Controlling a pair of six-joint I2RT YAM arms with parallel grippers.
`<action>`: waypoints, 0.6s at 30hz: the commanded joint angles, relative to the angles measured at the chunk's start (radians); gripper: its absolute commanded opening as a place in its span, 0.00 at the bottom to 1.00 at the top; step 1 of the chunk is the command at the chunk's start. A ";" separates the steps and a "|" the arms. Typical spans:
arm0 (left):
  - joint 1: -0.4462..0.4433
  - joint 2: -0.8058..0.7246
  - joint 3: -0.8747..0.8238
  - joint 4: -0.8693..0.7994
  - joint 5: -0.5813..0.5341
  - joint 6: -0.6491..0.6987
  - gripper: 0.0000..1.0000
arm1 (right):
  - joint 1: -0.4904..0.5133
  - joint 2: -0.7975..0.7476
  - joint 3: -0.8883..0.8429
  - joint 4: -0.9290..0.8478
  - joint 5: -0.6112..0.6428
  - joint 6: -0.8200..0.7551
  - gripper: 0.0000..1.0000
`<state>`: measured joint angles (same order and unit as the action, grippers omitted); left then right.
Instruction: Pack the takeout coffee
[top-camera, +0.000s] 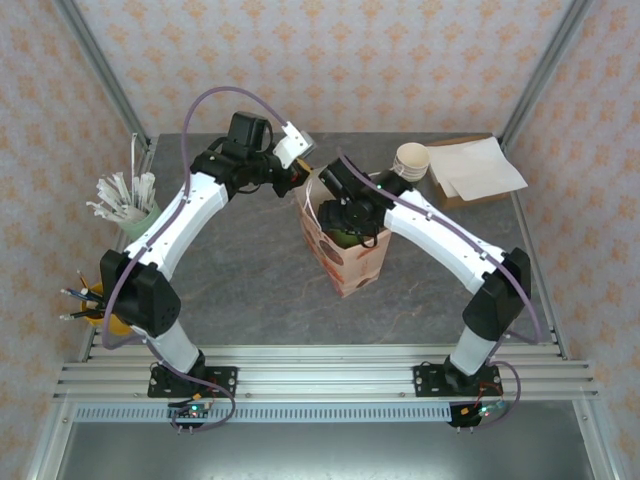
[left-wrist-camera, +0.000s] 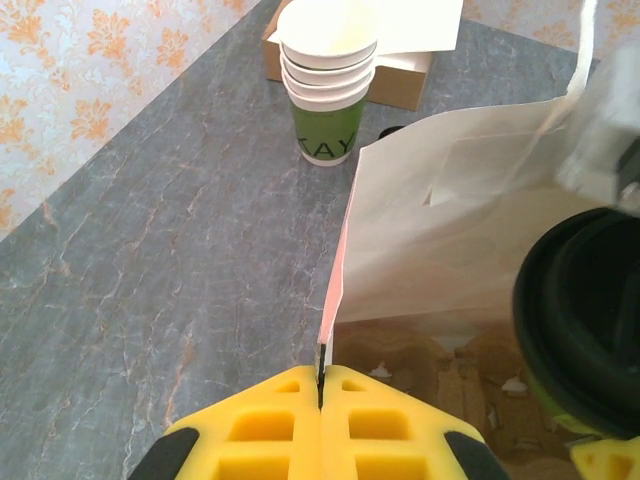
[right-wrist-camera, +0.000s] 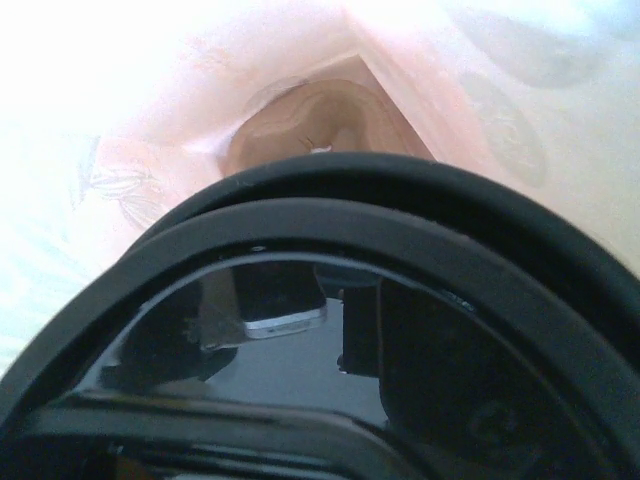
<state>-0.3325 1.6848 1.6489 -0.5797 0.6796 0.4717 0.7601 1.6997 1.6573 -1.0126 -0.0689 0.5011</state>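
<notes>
Black-lidded, gripped upright in right claw (top-camera: 345, 222): takeout coffee (left-wrist-camera: 585, 320), long axis vertical, within the mouth of the paper bag (left-wrist-camera: 450, 220). Straight below that claw, brown cardboard tray (left-wrist-camera: 420, 365); bag walls close on every side. Clamped shut on the bag's rim, left claw (left-wrist-camera: 322, 395), holding the mouth spread. Likely needs a plumb descent; little sideways room.
</notes>
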 joint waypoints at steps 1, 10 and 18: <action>0.009 0.021 0.044 -0.010 0.043 -0.011 0.00 | -0.001 -0.042 -0.036 0.119 0.011 -0.063 0.45; 0.010 0.075 0.139 -0.095 0.040 -0.083 0.00 | -0.001 -0.126 -0.127 0.318 0.025 -0.130 0.45; 0.028 0.084 0.171 -0.107 0.045 -0.084 0.00 | -0.002 -0.156 -0.220 0.488 0.041 -0.173 0.44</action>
<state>-0.3237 1.7580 1.7706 -0.6548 0.7006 0.3939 0.7601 1.5623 1.4494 -0.6117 -0.0586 0.3622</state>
